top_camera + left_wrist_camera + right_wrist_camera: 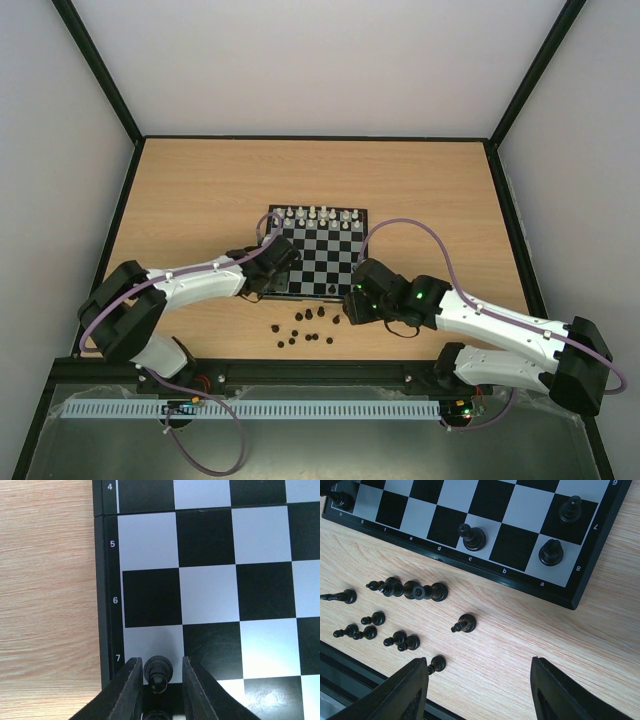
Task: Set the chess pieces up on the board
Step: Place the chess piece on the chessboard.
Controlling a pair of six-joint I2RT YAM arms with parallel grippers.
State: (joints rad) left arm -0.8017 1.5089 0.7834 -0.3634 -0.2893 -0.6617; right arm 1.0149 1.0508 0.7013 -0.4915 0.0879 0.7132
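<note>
The board [320,255] lies mid-table. My left gripper [160,660] hangs low over its left edge, jaws slightly open around a black pawn [158,672] that stands upright on a pale square of row 7, with a gap on each side. Another black piece [157,715] shows just below it. Black pieces [472,537] [551,552] [570,509] stand on the board's near rows. Several loose black pieces [412,590] stand on the wood in front of the board [520,580]. My right gripper [479,662] is open above bare wood beside a standing pawn [436,665].
White pieces [320,215] line the board's far rows. A dark rail [320,372] runs along the table's near edge, close in front of the loose pieces [305,330]. Walls enclose the table on three sides.
</note>
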